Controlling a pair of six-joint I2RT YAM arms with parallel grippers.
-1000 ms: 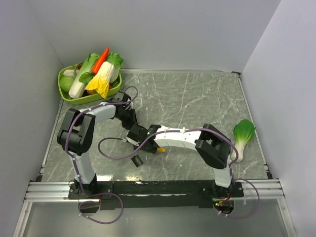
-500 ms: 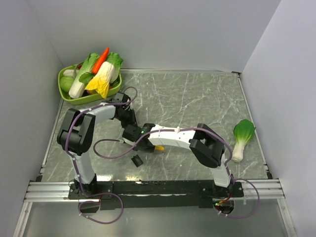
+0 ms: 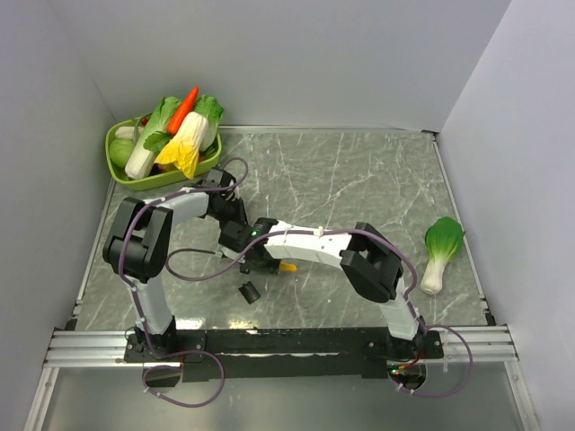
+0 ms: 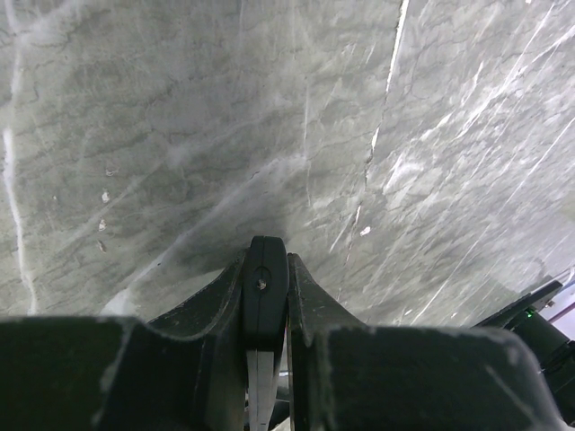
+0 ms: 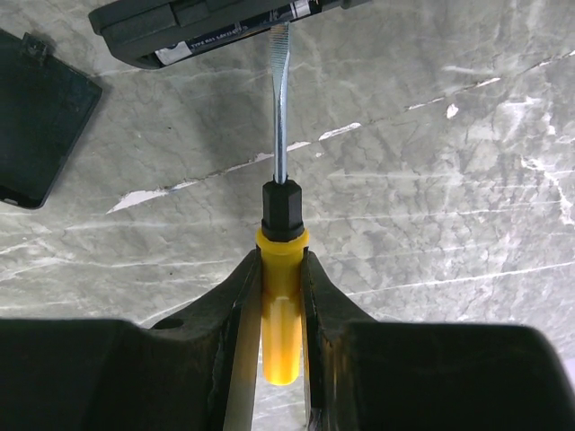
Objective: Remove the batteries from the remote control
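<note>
My left gripper (image 4: 268, 269) is shut on the remote control (image 4: 267, 292), a slim black bar seen edge-on between the fingers, just above the marble table. In the top view this gripper (image 3: 235, 235) is at centre left. My right gripper (image 5: 282, 265) is shut on a yellow-handled screwdriver (image 5: 281, 314). Its metal blade (image 5: 280, 108) points at the remote control (image 5: 171, 22), and the tip touches the open battery bay, where a labelled battery (image 5: 238, 34) shows. In the top view the right gripper (image 3: 265, 260) is right beside the left one, and the yellow handle (image 3: 288, 267) sticks out.
The loose black battery cover (image 5: 40, 117) lies on the table left of the blade, and it also shows in the top view (image 3: 249, 292). A green basket (image 3: 121, 175) of toy vegetables stands at the back left. A toy bok choy (image 3: 440, 251) lies at the right.
My right arm has moved only a little left with the screwdriver, still close to the left gripper and the remote. The left arm and the battery cover have hardly moved.
</note>
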